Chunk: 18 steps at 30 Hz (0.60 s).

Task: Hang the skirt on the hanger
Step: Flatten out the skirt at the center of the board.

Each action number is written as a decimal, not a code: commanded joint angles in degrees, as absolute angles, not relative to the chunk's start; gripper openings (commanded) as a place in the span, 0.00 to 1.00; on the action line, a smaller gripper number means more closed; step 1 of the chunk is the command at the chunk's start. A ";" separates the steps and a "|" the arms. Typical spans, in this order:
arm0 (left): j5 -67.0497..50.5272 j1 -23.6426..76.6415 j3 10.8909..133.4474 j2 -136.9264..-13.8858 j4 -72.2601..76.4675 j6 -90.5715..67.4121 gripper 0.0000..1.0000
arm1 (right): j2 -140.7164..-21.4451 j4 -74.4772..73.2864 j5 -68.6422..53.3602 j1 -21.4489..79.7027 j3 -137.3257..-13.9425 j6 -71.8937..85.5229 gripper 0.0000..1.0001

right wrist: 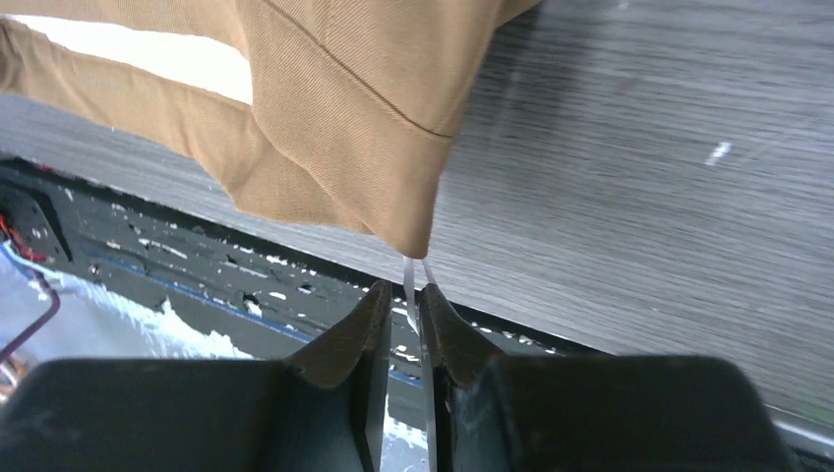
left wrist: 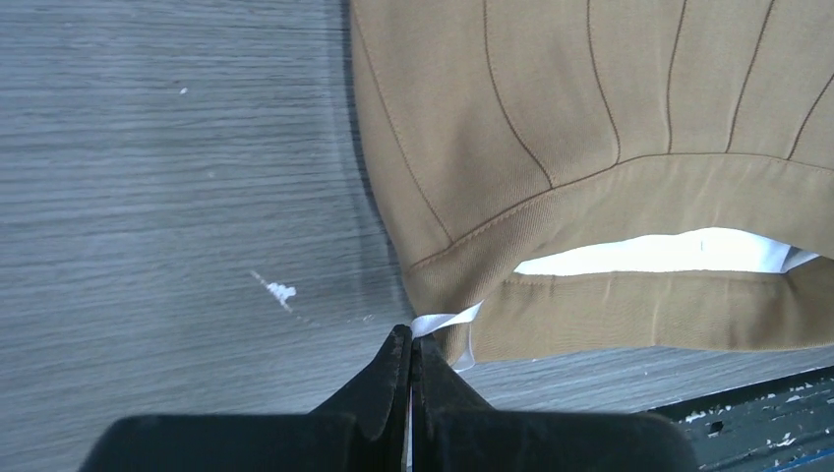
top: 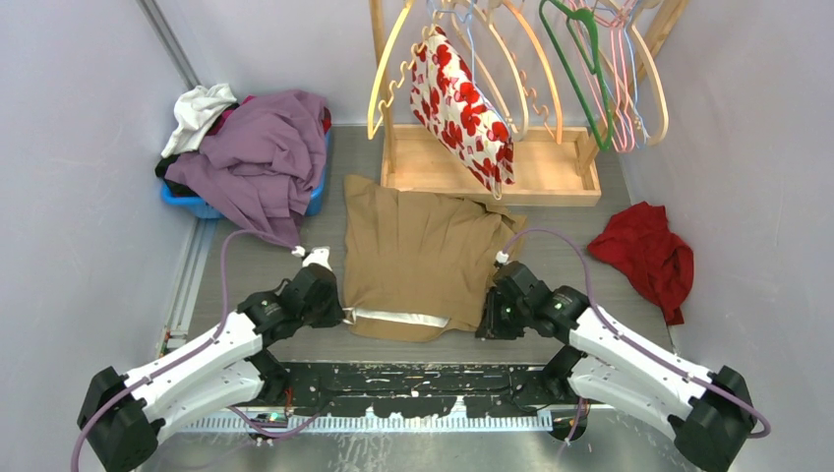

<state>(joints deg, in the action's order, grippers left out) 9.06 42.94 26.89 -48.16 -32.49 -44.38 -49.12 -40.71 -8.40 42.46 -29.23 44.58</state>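
The tan skirt [top: 423, 246] lies flat on the table, waistband toward the arms, white lining showing in the opening. My left gripper [top: 341, 313] is at the waistband's left corner. In the left wrist view the gripper [left wrist: 411, 339] is shut on the skirt's [left wrist: 590, 118] white hanging loop [left wrist: 447, 321]. My right gripper [top: 489, 324] is at the right corner. In the right wrist view its jaws [right wrist: 405, 295] stand slightly apart, with the thin white loop [right wrist: 408, 270] of the skirt [right wrist: 344, 128] running between them. Several hangers [top: 388, 69] hang on the rack behind.
A wooden rack base [top: 492, 177] stands at the back, with a red floral garment [top: 462, 103] hanging over it. A blue basket [top: 202, 206] piled with purple clothes sits at the back left. A red cloth [top: 644, 251] lies at the right. Grey walls close in both sides.
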 commanded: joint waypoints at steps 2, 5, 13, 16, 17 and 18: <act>13.30 42.63 30.34 -44.84 -37.75 -44.87 0.00 | -42.40 -45.48 0.85 42.98 -30.34 49.43 0.23; 12.73 42.62 31.03 -45.24 -37.65 -44.87 0.00 | -41.88 -45.53 1.69 42.98 -30.35 49.79 0.25; 10.72 42.61 32.89 -46.10 -37.18 -44.79 0.03 | -44.25 -44.03 -0.45 42.98 -31.15 48.66 0.26; 9.87 42.62 33.85 -45.96 -38.08 -44.37 0.11 | -42.90 -45.99 -0.25 42.98 -33.87 48.12 0.27; 9.58 42.56 34.18 -45.97 -38.39 -44.30 0.13 | -42.36 -45.94 -0.70 43.02 -34.63 48.11 0.27; 9.26 42.62 34.57 -46.03 -38.75 -44.28 0.14 | -41.84 -46.22 -0.85 43.03 -35.73 48.16 0.28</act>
<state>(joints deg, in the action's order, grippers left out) 10.44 42.94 31.27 -46.30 -37.82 -44.66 -44.16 -46.02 -1.06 42.65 -30.39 48.21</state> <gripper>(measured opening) 0.117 0.270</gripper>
